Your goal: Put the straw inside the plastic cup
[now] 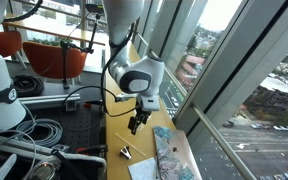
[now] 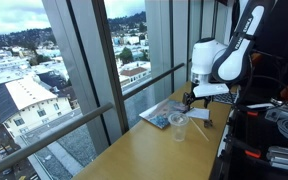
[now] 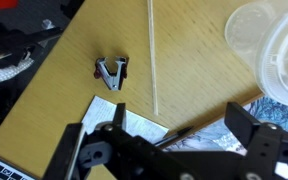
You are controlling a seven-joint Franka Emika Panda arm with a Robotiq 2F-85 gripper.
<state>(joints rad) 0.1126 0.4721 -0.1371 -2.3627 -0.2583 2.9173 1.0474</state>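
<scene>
**Nothing done yet: straw flat on the bench, cup empty**

We judge the task to be at its very start. The wooden bench [image 2: 149, 155] runs along the window, and the arm hangs over it with the gripper [image 3: 159, 135] above the surface. In the wrist view its two fingers stand wide apart with nothing between them, so the hand is empty.

A printed magazine [image 2: 162, 117] lies by the window-side edge of the bench. The plastic cup [image 2: 178, 127] stands upright just beside it, also toward that edge, and we see nothing inside it.

The straw [image 3: 153, 60] lies flat on bare wood around mid-width of the bench. It sits apart from the cup, between it and a small dark clip [image 3: 111, 73] nearer the inner edge. The straw touches neither.

Everything is left to do, in our reading. The gripper must come down over the straw, close on it, lift it, carry it over the rim and let it drop in.
</scene>
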